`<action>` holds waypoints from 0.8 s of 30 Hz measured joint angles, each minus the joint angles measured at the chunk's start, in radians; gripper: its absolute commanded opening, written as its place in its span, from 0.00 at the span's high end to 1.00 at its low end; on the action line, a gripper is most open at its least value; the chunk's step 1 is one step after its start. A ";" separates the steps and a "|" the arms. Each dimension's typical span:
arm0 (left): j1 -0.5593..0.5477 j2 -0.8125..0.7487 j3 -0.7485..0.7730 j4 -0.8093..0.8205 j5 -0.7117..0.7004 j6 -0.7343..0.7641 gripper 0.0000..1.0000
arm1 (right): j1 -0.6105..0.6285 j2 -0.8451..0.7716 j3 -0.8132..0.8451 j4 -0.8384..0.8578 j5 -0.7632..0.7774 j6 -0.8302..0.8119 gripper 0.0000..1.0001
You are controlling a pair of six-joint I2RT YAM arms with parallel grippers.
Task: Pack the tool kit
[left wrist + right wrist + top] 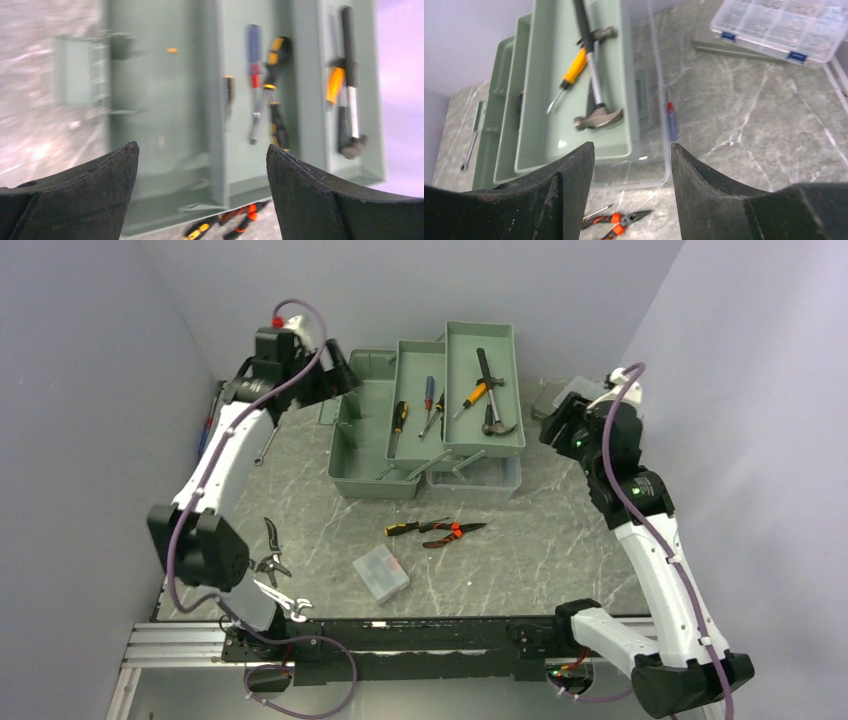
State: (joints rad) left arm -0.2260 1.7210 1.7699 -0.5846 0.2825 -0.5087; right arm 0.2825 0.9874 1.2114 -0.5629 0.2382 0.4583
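Tool kit [360, 435] open beneath spread, empty left hand [202, 147]; right hand [631, 147] near its right side, part-spread, empty.

Your left arm [215, 475] reaches far forward, its left end effector [202, 150] spread wide with nothing between the fingers. Your right arm [650, 540] rises bent at the elbow, and the right end effector [631, 147] stands partly open, empty too.
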 measured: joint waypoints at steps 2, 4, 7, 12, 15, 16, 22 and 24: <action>0.047 -0.096 -0.117 0.020 -0.062 0.006 0.05 | -0.090 0.005 0.000 0.003 -0.045 0.007 0.41; 0.074 -0.156 -0.231 0.045 -0.130 0.009 0.05 | -0.175 0.014 -0.001 0.012 -0.098 0.018 0.40; 0.071 -0.172 -0.388 0.078 -0.196 0.007 0.06 | -0.283 0.040 -0.016 0.049 -0.190 0.052 0.39; 0.062 -0.167 -0.627 0.079 -0.265 -0.002 0.10 | -0.368 0.125 -0.135 0.160 -0.349 0.145 0.38; 0.062 -0.167 -0.659 0.083 -0.283 -0.004 0.15 | -0.373 0.187 -0.224 0.220 -0.417 0.189 0.38; 0.063 -0.167 -0.659 0.094 -0.286 -0.004 0.17 | -0.373 0.210 -0.251 0.237 -0.437 0.201 0.38; 0.063 -0.148 -0.659 0.158 -0.289 -0.003 0.31 | -0.391 0.314 -0.330 0.331 -0.512 0.227 0.39; 0.063 -0.135 -0.659 0.163 -0.289 0.000 0.34 | -0.396 0.333 -0.335 0.364 -0.534 0.226 0.40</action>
State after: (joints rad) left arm -0.1635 1.5864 1.1110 -0.4213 -0.0063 -0.5091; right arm -0.1139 1.3209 0.8768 -0.1989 -0.2958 0.6846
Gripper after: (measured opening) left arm 0.708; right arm 0.615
